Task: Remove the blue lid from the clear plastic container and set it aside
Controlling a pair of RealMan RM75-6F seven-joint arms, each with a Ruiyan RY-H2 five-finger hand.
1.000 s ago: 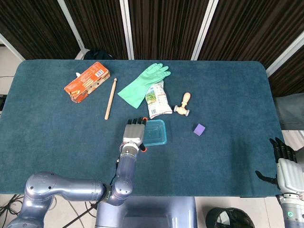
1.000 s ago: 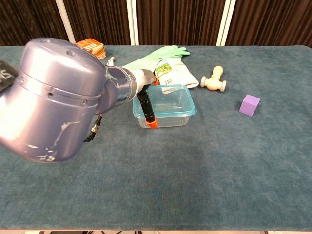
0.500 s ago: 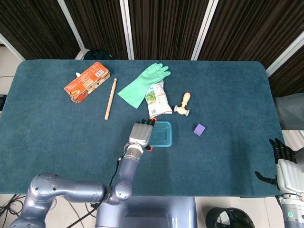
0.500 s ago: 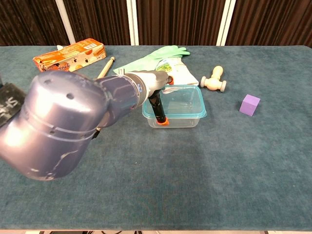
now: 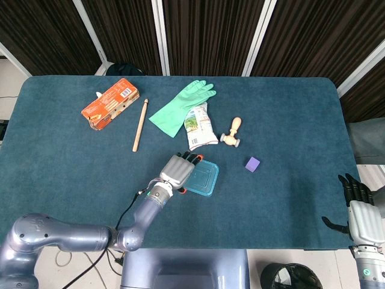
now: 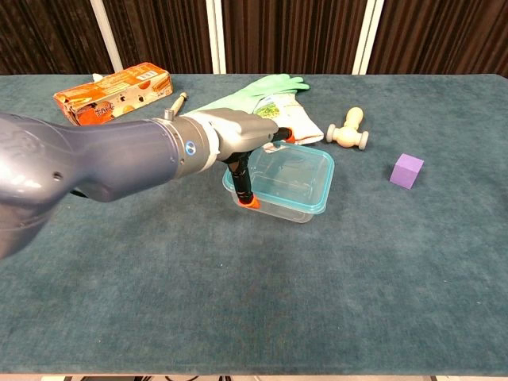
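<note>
Container (image 6: 287, 183) now sits skewed, pushed further right and turned since a second ago; left arm has swung lower across the table (image 5: 60, 156). Left hand (image 5: 178, 170) lies on the container's left end, fingers together over the blue lid (image 5: 201, 177), thumb down the near wall; lid on. Container mid-table, toward the near edge, just beside the packet (image 5: 198, 125). Right hand (image 5: 360, 211) off the near right corner, fingers apart, holding nothing. Purple cube (image 5: 252, 164) lies right of the container.
</note>
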